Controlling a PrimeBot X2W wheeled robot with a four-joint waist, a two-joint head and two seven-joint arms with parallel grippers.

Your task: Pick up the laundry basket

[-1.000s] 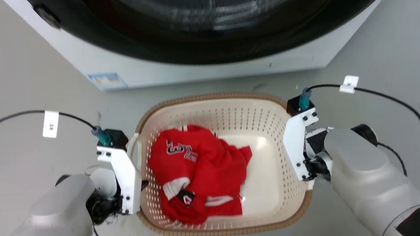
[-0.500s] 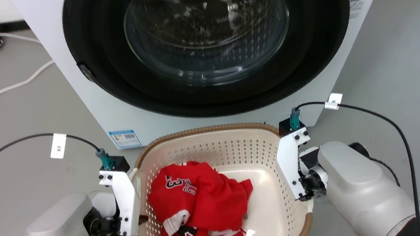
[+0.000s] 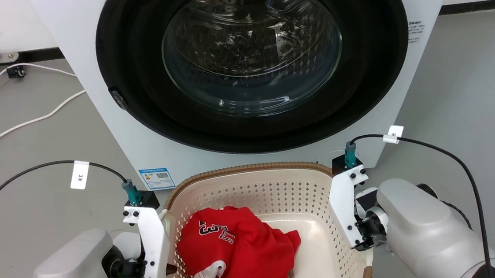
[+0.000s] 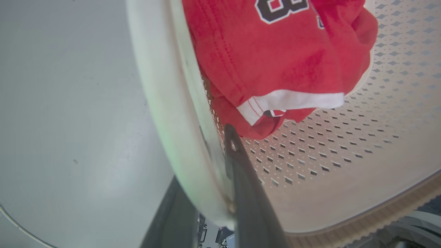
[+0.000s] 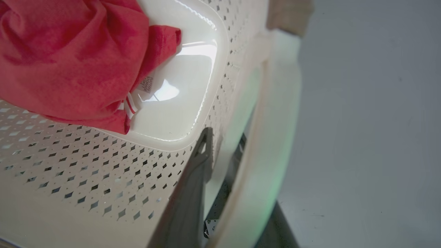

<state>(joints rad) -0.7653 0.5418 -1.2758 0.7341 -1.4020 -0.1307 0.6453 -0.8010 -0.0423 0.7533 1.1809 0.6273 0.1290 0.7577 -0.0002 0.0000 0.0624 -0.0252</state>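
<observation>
The laundry basket (image 3: 250, 170), cream perforated plastic with a brown woven rim, hangs between my two arms in front of the washing machine. My left gripper (image 3: 168, 269) is shut on its left side handle (image 4: 165, 103), one dark finger (image 4: 244, 186) inside the wall and the other outside. My right gripper (image 3: 362, 245) is shut on the right side handle (image 5: 272, 144) in the same way, with the inner finger (image 5: 194, 182) against the perforated wall. A crumpled red jersey (image 3: 234, 250) lies in the basket (image 5: 103, 172).
A white front-loading washing machine (image 3: 141, 134) with a shut round glass door (image 3: 251, 50) stands just behind the basket. White cables (image 3: 21, 123) trail over the grey floor (image 3: 468, 86) at the left. A wall runs along the back.
The camera has tilted up, showing much more of the washing machine. Both grippers keep their hold, and the basket's rim now overlaps the washer's lower front instead of lying below it.
</observation>
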